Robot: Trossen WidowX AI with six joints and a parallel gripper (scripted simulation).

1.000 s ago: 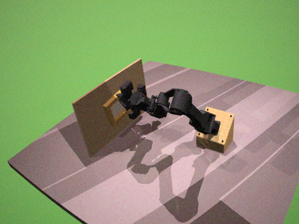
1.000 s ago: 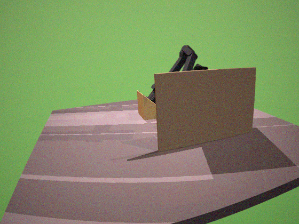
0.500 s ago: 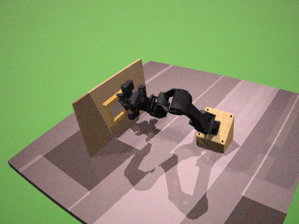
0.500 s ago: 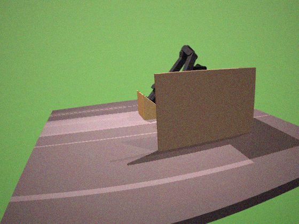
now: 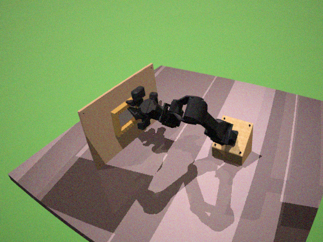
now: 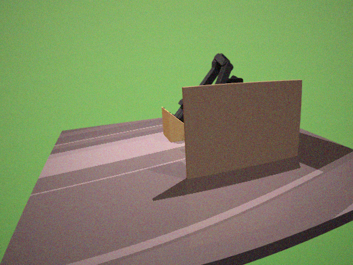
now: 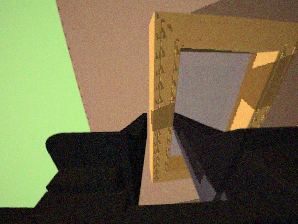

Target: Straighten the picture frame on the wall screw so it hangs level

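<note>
Frame (image 5: 116,124) (image 7: 164,75) is hanging on the near face of the board (image 5: 98,127) (image 6: 243,126) (image 7: 100,60), and the hand (image 5: 128,105) (image 7: 159,116) is reaching it from about 3 o'clock in the top view. The hand is standing slightly open, its fingers straddling the frame's left upright in the wrist view, one at 9 o'clock of that bar and the other at 3, without clamping it. Whether either finger is lightly touching the wood, I cannot tell. The arm (image 5: 194,110) (image 6: 220,60) is stretching back toward 4 o'clock in the top view, to the block (image 5: 245,138) (image 6: 171,127) on the worktop (image 5: 259,187) (image 6: 94,221). In the exterior view the board is hiding both frame and hand. How level the frame is sitting, the slanting views are leaving unclear.
</note>
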